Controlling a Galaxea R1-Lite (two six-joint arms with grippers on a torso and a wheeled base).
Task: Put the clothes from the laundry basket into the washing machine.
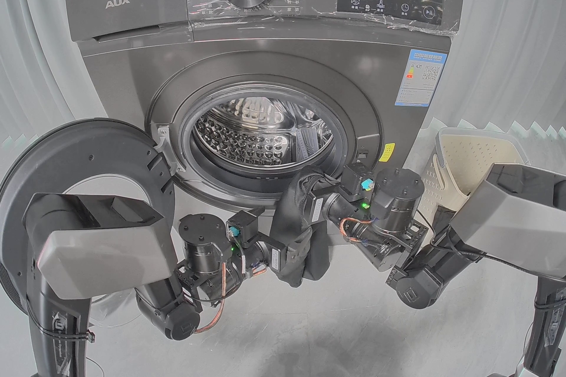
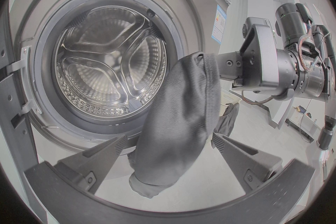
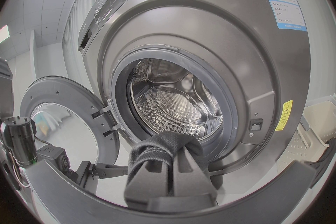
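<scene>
Right end effector (image 3: pixel 171 151) is clamped tight on the top fold of a dark grey garment (image 1: pixel 318 254), with cloth bunched over and around its two fingers. It holds the garment just in front of the lower rim of the drum mouth, at about 5 o'clock of the opening seen from the front. The rest of the cloth hangs straight down toward the floor (image 1: pixel 330 331). Left end effector (image 2: pixel 168 138) comes in lower, from 8 o'clock of the garment. Its fingers (image 2: pixel 105 158) are spread wide with the hanging cloth between them. Whether either finger touches the cloth cannot be told.

Washing machine (image 1: pixel 265 60) faces the robot with its drum (image 1: pixel 259 131) open, and the perforated steel wall shows through the mouth. A grey rubber seal (image 3: pixel 122 109) rings the mouth. The garment's top fold sits near the seal's bottom edge; contact cannot be judged. The way into the drum lies at 12 o'clock of the held fold.

Door (image 1: pixel 76 160) is swung fully out at 9 o'clock of the mouth, on its hinge, close beside the left arm's upper link. Laundry basket (image 1: pixel 466 154), cream and perforated, stands at 3 o'clock of the machine, just beside its front corner and behind the right arm. Both wrists crowd the space before the lower rim. A pale curtain (image 1: pixel 519 13) hangs behind the machine.
</scene>
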